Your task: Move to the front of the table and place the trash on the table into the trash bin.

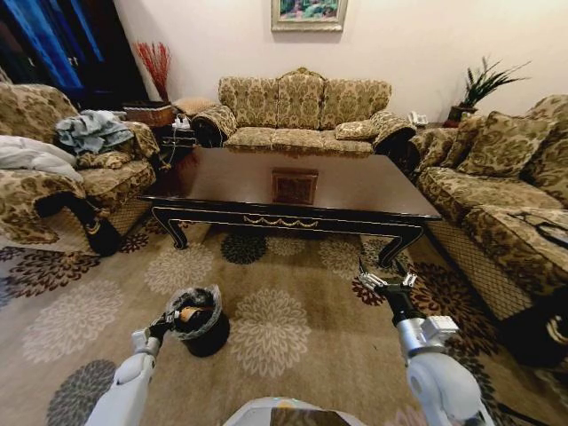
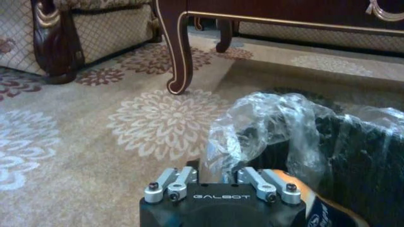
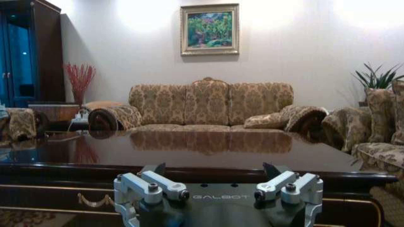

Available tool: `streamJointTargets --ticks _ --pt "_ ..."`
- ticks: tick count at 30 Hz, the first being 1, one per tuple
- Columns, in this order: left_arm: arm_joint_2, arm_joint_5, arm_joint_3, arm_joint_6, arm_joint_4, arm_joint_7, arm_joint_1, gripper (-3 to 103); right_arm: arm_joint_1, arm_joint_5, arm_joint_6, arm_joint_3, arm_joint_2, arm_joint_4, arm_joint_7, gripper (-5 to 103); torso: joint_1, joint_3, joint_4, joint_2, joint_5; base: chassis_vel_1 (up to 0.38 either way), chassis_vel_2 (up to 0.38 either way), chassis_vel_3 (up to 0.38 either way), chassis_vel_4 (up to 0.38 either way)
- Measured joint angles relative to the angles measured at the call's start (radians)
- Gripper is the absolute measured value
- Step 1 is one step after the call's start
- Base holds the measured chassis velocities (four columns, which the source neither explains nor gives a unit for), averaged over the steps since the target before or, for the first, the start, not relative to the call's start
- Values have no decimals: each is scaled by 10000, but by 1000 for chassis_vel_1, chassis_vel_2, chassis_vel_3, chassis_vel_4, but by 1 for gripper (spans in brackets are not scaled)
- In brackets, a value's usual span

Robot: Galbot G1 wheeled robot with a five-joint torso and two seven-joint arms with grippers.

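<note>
Facing the bench (image 1: 355, 191) from the carpet (image 1: 266, 284), sofas around it. Trash bin (image 1: 197, 321) sits on the carpet near the bench's left leg, liner over its rim. Left claw (image 1: 169, 318) hangs at the bin rim, opening, a tan bottle-shaped piece (image 1: 188, 313) inside the liner. Right claw (image 1: 384, 280) hovers before the bench's front edge, spread, holding nothing.

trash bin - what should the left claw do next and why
Probably lift the left claw up and away from the trash bin. It sits at the bin's rim, the tan bottle-shaped piece seems to lie inside the liner, and the table top shows no other trash. The right claw hovers open and empty before the table.
</note>
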Motion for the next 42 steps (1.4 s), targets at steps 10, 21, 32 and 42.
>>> streamJointTargets --ticks 10,21,32,42 --pt "30 -6 -279 77 -751 261 506 62 12 102 -7 86 0 126 2 100 16 23 0 41 -2 0 0 0 0" --pt "124 -564 -681 867 -2360 698 1609 99 0 58 36 19 248 141 -1 100 30 45 2 75 -2 0 0 0 0" --pt "139 -659 -988 1373 -3094 1713 1999 100 -21 64 179 41 278 24 -29 100 39 59 1 100 -1 0 0 0 0" --pt "273 1840 -1094 1060 -2319 2185 1993 100 1 141 293 77 275 -126 -70 100 45 65 1 108 -5 0 0 0 0"
